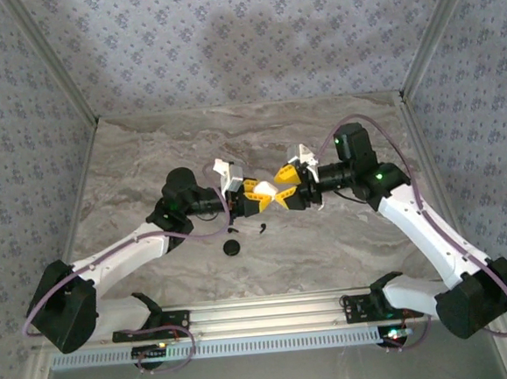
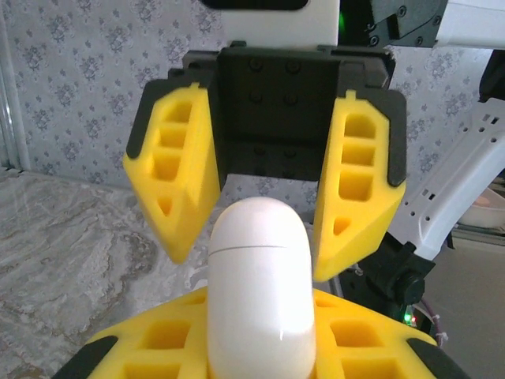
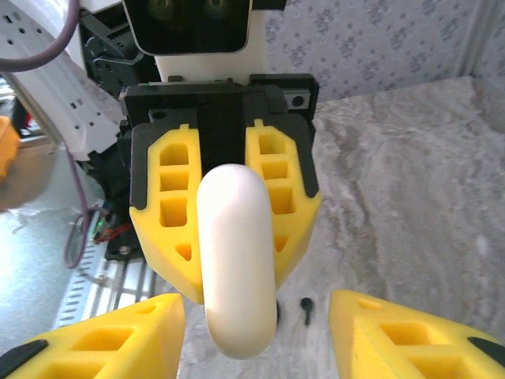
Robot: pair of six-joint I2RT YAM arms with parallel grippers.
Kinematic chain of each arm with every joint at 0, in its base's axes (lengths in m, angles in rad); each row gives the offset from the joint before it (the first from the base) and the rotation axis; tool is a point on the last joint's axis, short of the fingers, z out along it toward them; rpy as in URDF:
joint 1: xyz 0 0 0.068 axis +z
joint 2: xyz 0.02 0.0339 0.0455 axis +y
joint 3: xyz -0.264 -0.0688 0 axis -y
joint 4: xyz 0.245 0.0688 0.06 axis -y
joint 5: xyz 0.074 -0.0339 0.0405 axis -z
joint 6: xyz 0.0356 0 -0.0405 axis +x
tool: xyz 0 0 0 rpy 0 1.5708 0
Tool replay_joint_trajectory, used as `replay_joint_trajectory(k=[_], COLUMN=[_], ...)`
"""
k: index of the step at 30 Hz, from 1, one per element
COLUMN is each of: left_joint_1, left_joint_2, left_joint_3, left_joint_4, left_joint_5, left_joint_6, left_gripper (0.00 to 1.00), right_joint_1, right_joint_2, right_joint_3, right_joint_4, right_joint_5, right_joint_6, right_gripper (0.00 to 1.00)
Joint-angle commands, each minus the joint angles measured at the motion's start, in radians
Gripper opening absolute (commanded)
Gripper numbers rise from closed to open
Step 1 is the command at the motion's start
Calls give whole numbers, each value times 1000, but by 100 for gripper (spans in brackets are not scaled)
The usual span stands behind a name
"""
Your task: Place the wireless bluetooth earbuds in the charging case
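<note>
While the left gripper (image 1: pixel 256 198) clenches the charging case (image 2: pixel 260 292), the right gripper (image 1: pixel 290 189) faces it, parted.

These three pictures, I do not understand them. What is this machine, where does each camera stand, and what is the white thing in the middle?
You see two robot arms on a marble-patterned table. One picture looks down from above; the other two come from cameras on each wrist.

The left gripper is shut on a closed white charging case, holding it above the table. The right gripper faces it with yellow fingers apart on either side of the case's tip.

On the table lie two small black earbuds and a dark round thing I cannot identify.
</note>
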Motion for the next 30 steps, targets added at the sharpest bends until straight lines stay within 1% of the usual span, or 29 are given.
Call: replay_joint_trajectory(k=[1, 8, 12, 13, 15, 17, 19, 21, 25, 28, 30], left_joint_1=[6, 4, 4, 5, 5, 5, 6, 4, 4, 2, -3], left_joint_2=[9, 26, 25, 24, 24, 23, 7, -20, -78, -93, -95], left_joint_3=[33, 37, 38, 38, 40, 42, 51, 66, 113, 144, 157], left_joint_4=[39, 85, 87, 87, 83, 51, -45, -184, -492, -628, -680], left_joint_5=[32, 32, 28, 26, 24, 19, 4, -22, -101, -126, -125], left_joint_6=[-19, -49, -47, -47, -45, -24, 42, 139, 363, 477, 545], left_gripper=[22, 22, 22, 22, 24, 33, 44, 48, 49, 49, 50], right_joint_1=[6, 8, 7, 7, 7, 7, 6, 5, 12, 38, 66], right_joint_2=[15, 29, 41, 42, 40, 36, 28, 20, 10, 20, 34], right_joint_3=[50, 48, 58, 61, 66, 68, 77, 93, 159, 209, 240], right_joint_4=[-52, -68, -85, -87, -93, -99, -124, -173, -342, -441, -492], right_joint_5=[-82, -107, -103, -98, -90, -69, -35, 16, 172, 260, 328], right_joint_6=[-55, -66, -70, -72, -77, -80, -82, -121, -248, -315, -345], right_gripper=[46, 29, 15, 12, 10, 10, 10, 10, 9, 9, 9])
